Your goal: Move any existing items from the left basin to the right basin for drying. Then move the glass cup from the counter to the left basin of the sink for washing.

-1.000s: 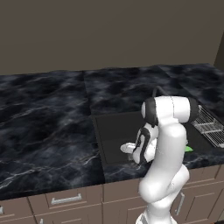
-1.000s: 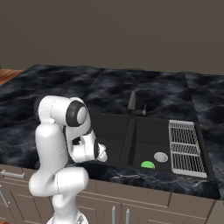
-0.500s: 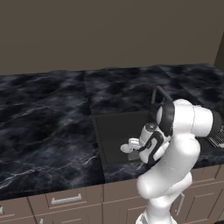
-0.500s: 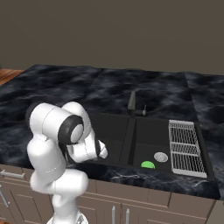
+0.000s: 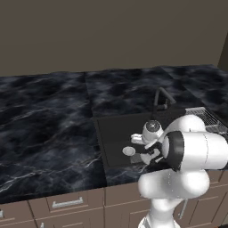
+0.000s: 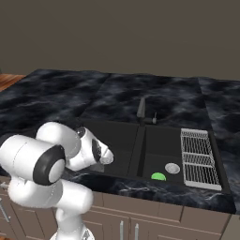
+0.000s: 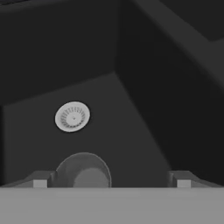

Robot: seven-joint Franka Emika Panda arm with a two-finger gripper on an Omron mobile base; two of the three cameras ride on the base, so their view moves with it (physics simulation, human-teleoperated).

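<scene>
In the hand view the glass cup (image 7: 83, 171) stands low on the matte black floor of the left basin (image 7: 131, 131), short of its round silver drain (image 7: 72, 117). My gripper (image 7: 111, 180) is open, its fingertips (image 7: 40, 179) spread far wider than the cup, which sits close to the left one. From the left base view the hand (image 5: 143, 147) hangs above the left basin, over the cup. The green lump (image 6: 158, 176) lies in the right basin (image 6: 159, 150) near that basin's drain (image 6: 172, 168).
The dark curved faucet (image 6: 141, 108) rises behind the divider between the basins. A silver wire rack (image 6: 200, 157) adjoins the right basin. Black marble counter (image 5: 44, 129) spreads to the left of the sink. My own bulky white arm (image 5: 191, 151) overhangs the sink's front edge.
The arm's upper links have swung lower and toward the sink's front edge. The hand has risen above the left basin.
</scene>
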